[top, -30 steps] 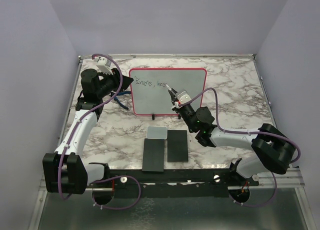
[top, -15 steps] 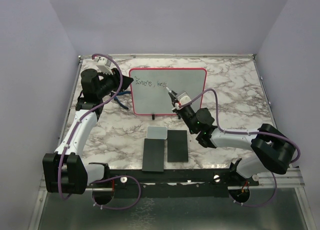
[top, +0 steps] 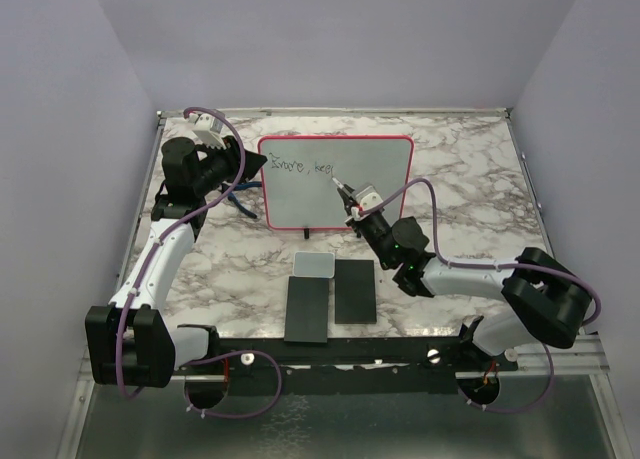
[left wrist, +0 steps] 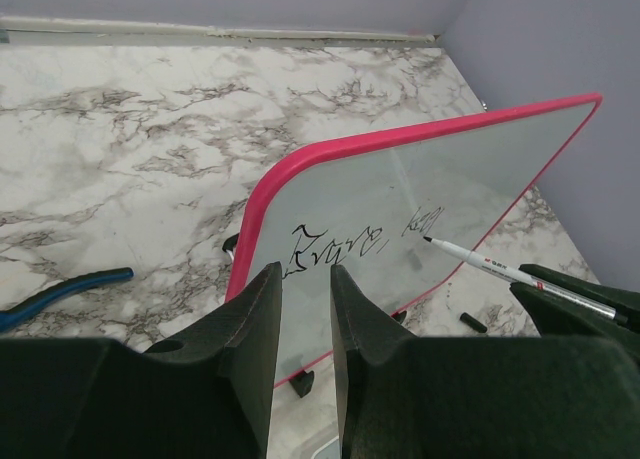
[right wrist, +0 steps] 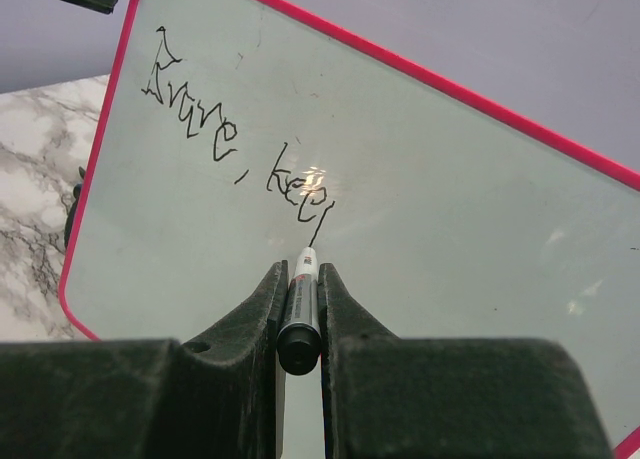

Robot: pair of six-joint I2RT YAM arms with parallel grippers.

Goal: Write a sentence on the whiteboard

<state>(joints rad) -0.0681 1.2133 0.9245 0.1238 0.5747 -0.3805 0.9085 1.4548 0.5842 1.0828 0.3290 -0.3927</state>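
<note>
Overhead view high and far, both wrist views close, all sharing whiteboard (top: 385, 184)

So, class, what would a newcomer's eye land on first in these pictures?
The whiteboard, red-rimmed, standing at the far middle of the table, with dark handwriting across its upper left. The right gripper is shut on a marker, its tip at the board by the last word. The left gripper is empty, near the board's left edge.
</note>
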